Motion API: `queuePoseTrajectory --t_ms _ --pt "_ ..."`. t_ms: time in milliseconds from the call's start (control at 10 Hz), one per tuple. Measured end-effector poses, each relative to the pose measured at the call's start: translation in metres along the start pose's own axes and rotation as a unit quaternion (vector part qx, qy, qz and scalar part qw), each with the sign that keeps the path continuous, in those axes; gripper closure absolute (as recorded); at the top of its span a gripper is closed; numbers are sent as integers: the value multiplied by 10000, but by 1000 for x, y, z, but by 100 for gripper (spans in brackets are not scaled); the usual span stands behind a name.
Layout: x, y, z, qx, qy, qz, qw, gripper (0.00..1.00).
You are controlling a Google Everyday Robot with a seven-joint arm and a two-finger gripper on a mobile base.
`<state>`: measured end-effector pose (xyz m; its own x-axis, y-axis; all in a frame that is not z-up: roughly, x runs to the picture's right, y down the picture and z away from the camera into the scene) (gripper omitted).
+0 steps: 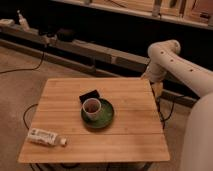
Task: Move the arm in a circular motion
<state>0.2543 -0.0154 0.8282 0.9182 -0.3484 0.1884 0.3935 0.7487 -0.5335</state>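
The cream-white arm (176, 64) with small dark dots reaches in from the right, and its bulbous joint (163, 52) is high beyond the far right corner of the wooden table (130, 135). A thick lower segment (200, 135) fills the right edge of the view. The gripper (157, 90) is the small tan tip hanging below the joint. It is just off the table's right edge, near the far corner, and holds nothing that I can see.
On the table a cup (92, 106) sits on a green plate (103, 118), with a black object (89, 95) behind it. A white bottle (46, 137) lies at the front left. Cables (27, 67) run over the floor. A low shelf (75, 47) runs along the back.
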Motion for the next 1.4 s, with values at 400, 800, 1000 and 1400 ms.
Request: queuePoseTrajectory --t_ms 400,800,1000,1400 --pt "-65 -55 12 -55 219 -726 9971 20" --pt "-196 -36 5 63 46 -2379 9713 20" --pt "-250 23 -14 159 -394 -3102 9497 20" --pt "-229 124 -10 -92 -637 -3221 9445 20"
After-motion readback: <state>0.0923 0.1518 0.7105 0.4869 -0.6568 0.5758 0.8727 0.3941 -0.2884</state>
